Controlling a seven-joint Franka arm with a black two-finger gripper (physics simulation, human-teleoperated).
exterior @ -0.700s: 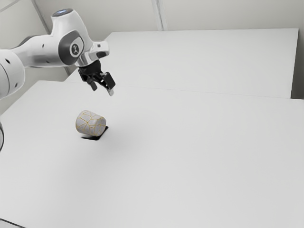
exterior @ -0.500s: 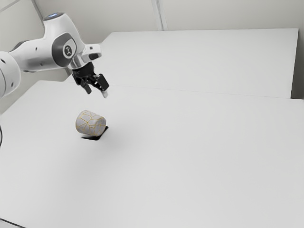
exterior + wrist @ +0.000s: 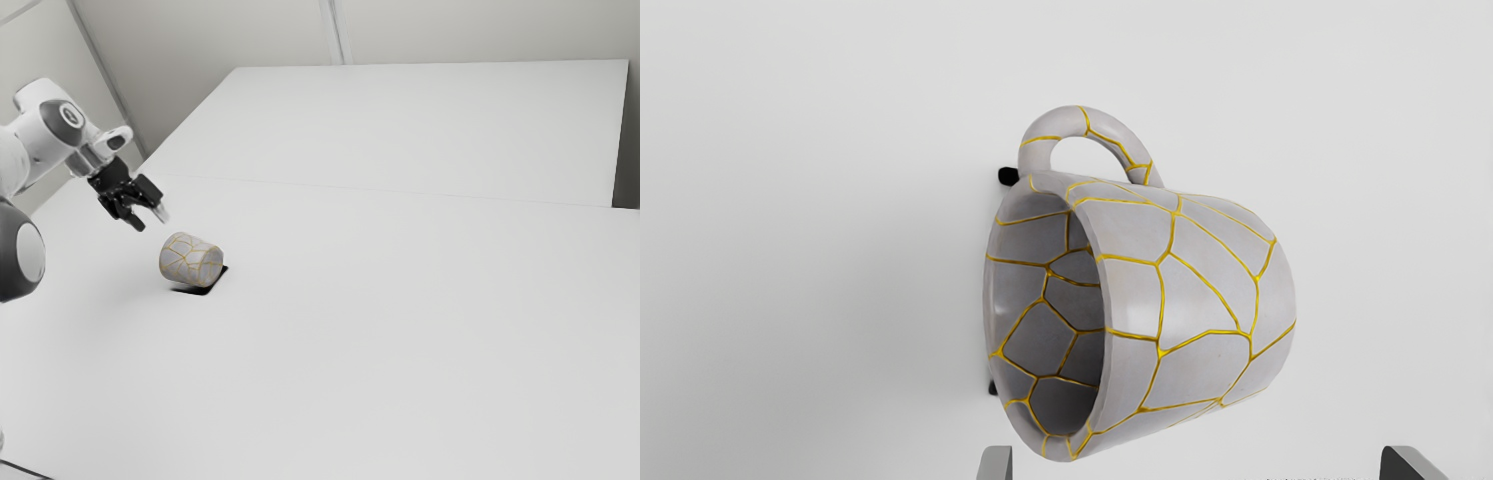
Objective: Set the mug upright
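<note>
A mug (image 3: 1200,293) is lying on its side on a white table (image 3: 400,350), toward the exterior view's left. It is wearing a pale grey, slightly glossy coat, and thin gold lines are branching over it like cracks, dividing the surface into uneven patches. The same lines are running across the shadowed inside (image 3: 1033,333) and along the curved handle (image 3: 1113,133). The body is narrowing from its round, open mouth toward the base. In the wrist view, the mouth is facing sideways across the gripper (image 3: 151,220), and the handle is looping out from the side of the mug farther from the fingertips. A black patch (image 3: 206,287) is showing under one end of the mug in the exterior view.

The gripper is hovering above the table near the mug, its jaws standing wide open and gripping nothing, both fingers staying clear of the mug. A white and dark grey arm (image 3: 40,145) is reaching in from the exterior view's left. Pale walls (image 3: 200,40) are rising behind the table.
</note>
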